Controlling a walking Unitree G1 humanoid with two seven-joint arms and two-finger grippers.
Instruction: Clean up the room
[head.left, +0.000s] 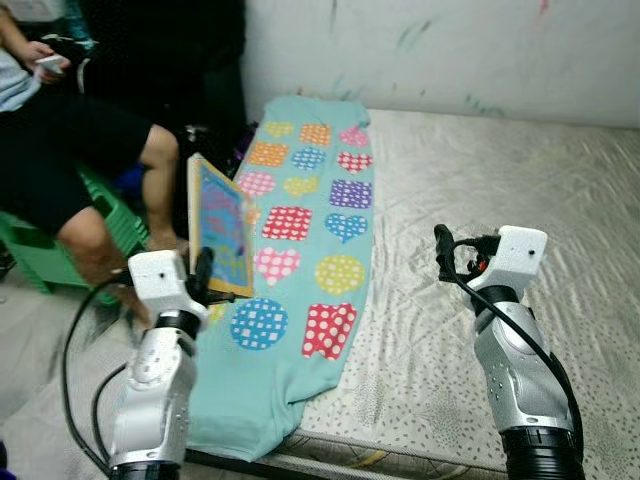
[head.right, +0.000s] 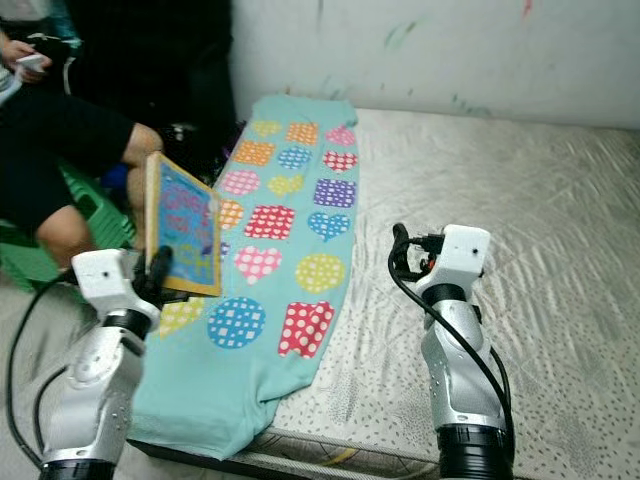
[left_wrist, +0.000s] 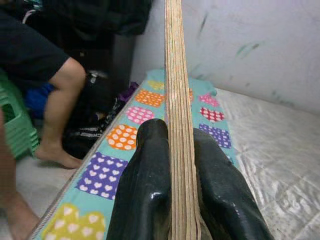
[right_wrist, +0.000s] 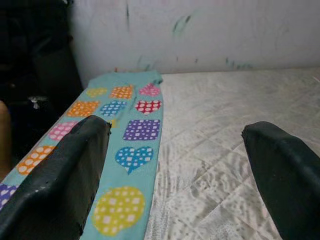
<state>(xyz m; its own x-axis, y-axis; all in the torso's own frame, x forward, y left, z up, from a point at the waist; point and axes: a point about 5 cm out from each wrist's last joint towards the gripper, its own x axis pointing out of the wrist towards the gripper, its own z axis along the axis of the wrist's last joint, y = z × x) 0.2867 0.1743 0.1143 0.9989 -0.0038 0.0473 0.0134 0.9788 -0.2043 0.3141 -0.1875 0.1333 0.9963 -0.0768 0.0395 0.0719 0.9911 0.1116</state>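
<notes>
Now left gripper (left_wrist: 182, 200) fingers clamp wooden board (head.left: 222, 224) edge; right gripper (right_wrist: 175, 175) fingers wide.

thin wooden-framed board (head.left: 221, 226), blue patterned face, upright on edge above the teal blanket (head.left: 300, 330)

One board (head.left: 222, 226), one blanket (head.left: 300, 260), one mattress (head.left: 520, 190), one person (head.left: 70, 150)

From the head, the two eye views look forward and down over the near edge of the bed (head.left: 480, 180), both taking in the patterned teal blanket (head.left: 300, 330) along its left edge. The left wrist view looks close along the board (left_wrist: 177, 125) toward the wall (left_wrist: 250, 40). The right wrist view faces the same far edge, sharing the blanket.
</notes>
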